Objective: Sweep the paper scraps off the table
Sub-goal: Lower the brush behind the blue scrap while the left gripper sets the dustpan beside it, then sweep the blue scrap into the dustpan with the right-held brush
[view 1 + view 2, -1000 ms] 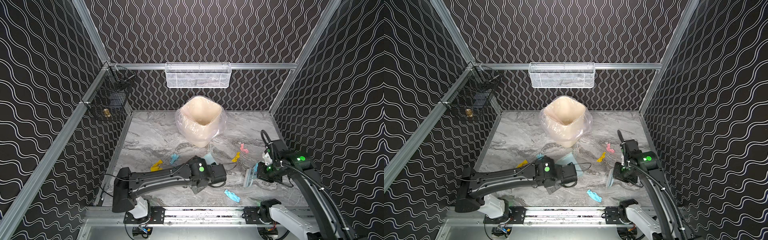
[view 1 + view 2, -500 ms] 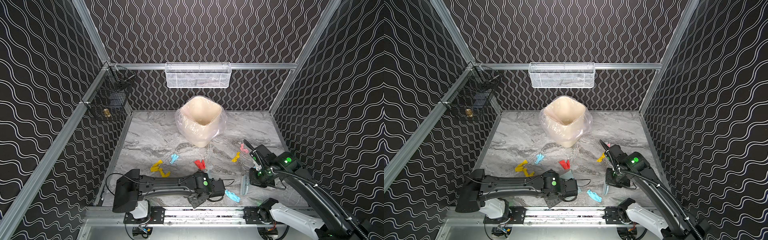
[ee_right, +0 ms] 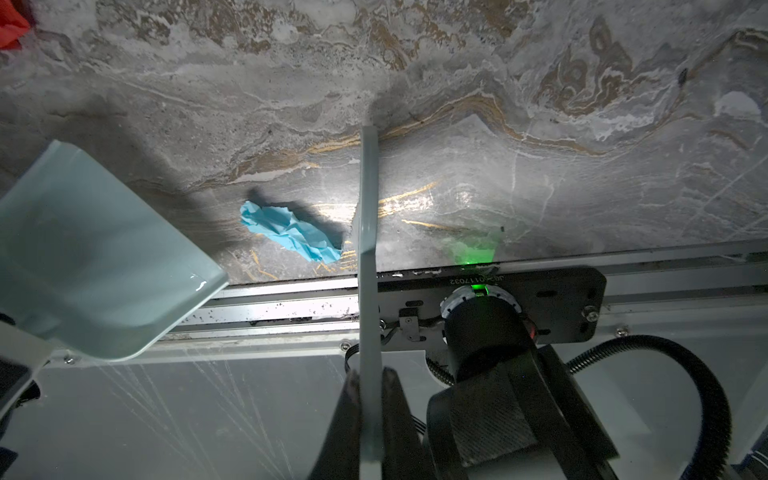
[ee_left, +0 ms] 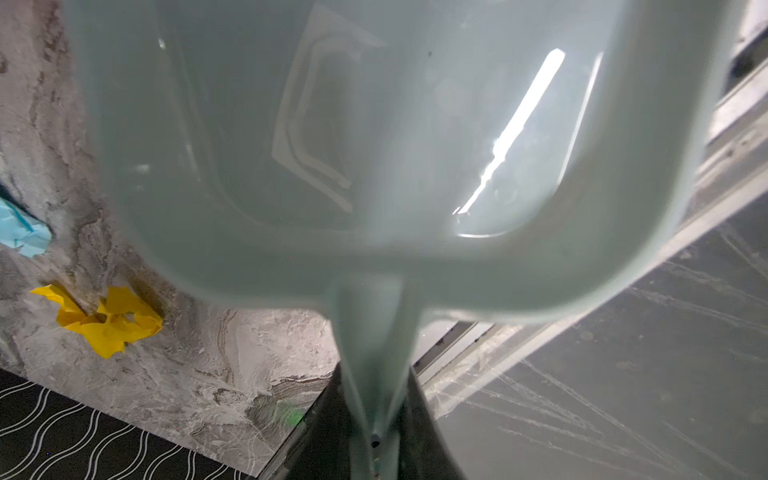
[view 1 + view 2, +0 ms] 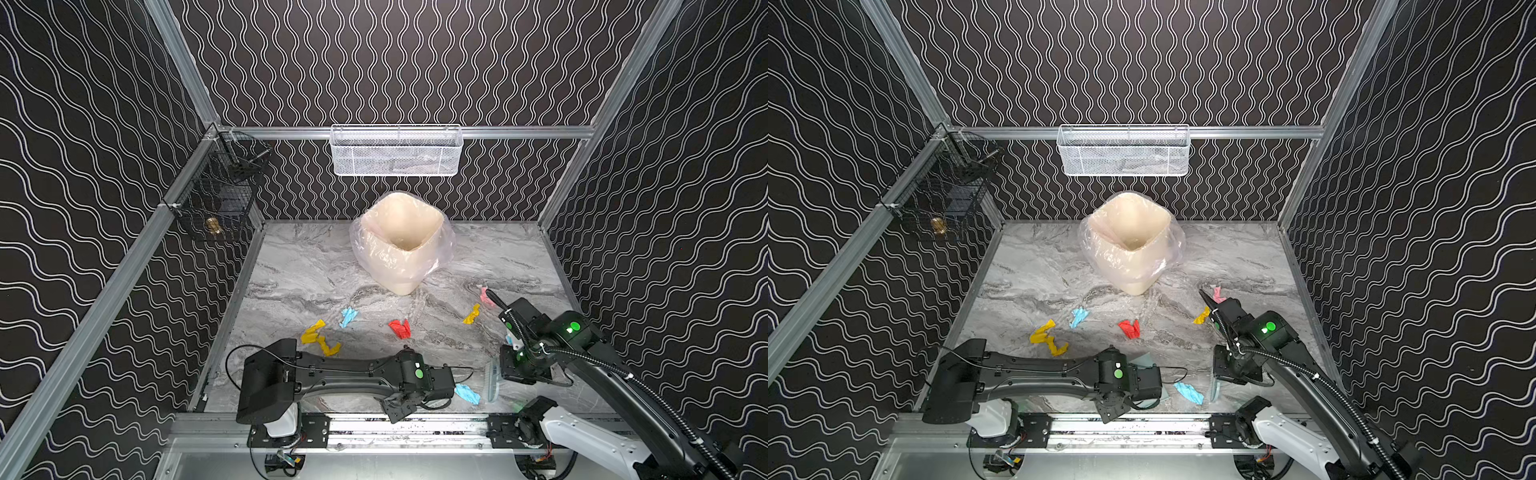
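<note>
Several paper scraps lie on the marble table [image 5: 299,270]: two yellow ones [image 5: 320,338], a light blue one [image 5: 348,316], a red one [image 5: 400,328], another yellow one [image 5: 472,314] and a pink one [image 5: 485,296]. One more light blue scrap [image 5: 467,394] [image 3: 291,232] lies near the front edge, between the pale blue dustpan [image 3: 95,257] [image 5: 1145,360] and the brush [image 5: 492,380] [image 3: 368,249]. My left gripper [image 4: 376,415] [image 5: 451,384] is shut on the dustpan's handle. My right gripper [image 3: 370,399] [image 5: 505,376] is shut on the brush, which stands right beside that scrap.
A cream bin lined with a clear bag [image 5: 401,241] stands at the back middle. A white mesh basket [image 5: 395,151] and a black wire basket [image 5: 220,195] hang on the walls. The aluminium front rail [image 5: 415,424] runs just in front of both tools.
My left arm has swung from mid-table to the front edge with the dustpan, uncovering the red and yellow scraps. My right arm has brought the brush forward and left, next to the light blue scrap.
</note>
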Action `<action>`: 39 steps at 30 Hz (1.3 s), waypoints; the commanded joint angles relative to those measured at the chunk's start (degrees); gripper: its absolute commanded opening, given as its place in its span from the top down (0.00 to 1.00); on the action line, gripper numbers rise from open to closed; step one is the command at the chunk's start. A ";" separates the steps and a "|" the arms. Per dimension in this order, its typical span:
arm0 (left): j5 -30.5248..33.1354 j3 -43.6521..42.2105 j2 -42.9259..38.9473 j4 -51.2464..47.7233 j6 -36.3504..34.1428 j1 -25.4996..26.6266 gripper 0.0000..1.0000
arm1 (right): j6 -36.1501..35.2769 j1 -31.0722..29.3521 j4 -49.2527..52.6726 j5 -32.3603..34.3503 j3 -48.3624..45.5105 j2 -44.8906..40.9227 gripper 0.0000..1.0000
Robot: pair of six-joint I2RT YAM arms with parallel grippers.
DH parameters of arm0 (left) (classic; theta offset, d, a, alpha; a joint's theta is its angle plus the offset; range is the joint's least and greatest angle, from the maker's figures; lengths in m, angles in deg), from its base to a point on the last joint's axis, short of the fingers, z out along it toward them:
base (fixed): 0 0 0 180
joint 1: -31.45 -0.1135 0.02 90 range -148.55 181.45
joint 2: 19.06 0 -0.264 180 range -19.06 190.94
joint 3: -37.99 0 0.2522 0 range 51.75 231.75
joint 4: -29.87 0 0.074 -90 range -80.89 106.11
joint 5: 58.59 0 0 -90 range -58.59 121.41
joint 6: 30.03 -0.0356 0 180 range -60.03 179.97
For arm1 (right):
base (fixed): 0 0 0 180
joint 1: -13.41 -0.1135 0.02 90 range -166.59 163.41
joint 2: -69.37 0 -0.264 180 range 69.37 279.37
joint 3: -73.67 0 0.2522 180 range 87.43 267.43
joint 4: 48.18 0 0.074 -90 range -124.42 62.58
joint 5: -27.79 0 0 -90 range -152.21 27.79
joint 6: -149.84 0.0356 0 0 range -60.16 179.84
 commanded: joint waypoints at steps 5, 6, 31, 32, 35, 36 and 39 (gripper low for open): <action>-1.49 -0.93 1.23 -0.59 -2.07 0.33 1.00 | 3.11 -2.49 0.65 -1.94 -1.21 0.71 1.00; -1.37 -0.95 1.46 -0.66 -2.16 0.34 1.00 | 3.41 -2.84 0.61 -1.91 -1.04 0.81 1.00; 1.02 -2.22 3.62 1.94 -3.12 -0.12 1.00 | 8.23 -10.76 -4.11 0.22 4.15 5.73 1.00; 0.98 -2.38 3.53 2.18 -3.15 -0.08 1.00 | 7.76 -10.82 -2.88 1.14 4.15 5.66 1.00; 1.33 -2.78 3.48 2.54 -3.77 -0.31 1.00 | 5.82 -10.86 -1.64 2.30 4.26 5.11 1.00; 1.52 -2.89 3.40 2.66 -3.95 -0.59 1.00 | 5.25 -10.77 -2.20 2.15 4.47 5.30 1.00; 1.44 -3.65 2.92 3.47 -4.52 -1.42 1.00 | 3.35 -10.89 -4.26 1.19 5.01 7.11 1.00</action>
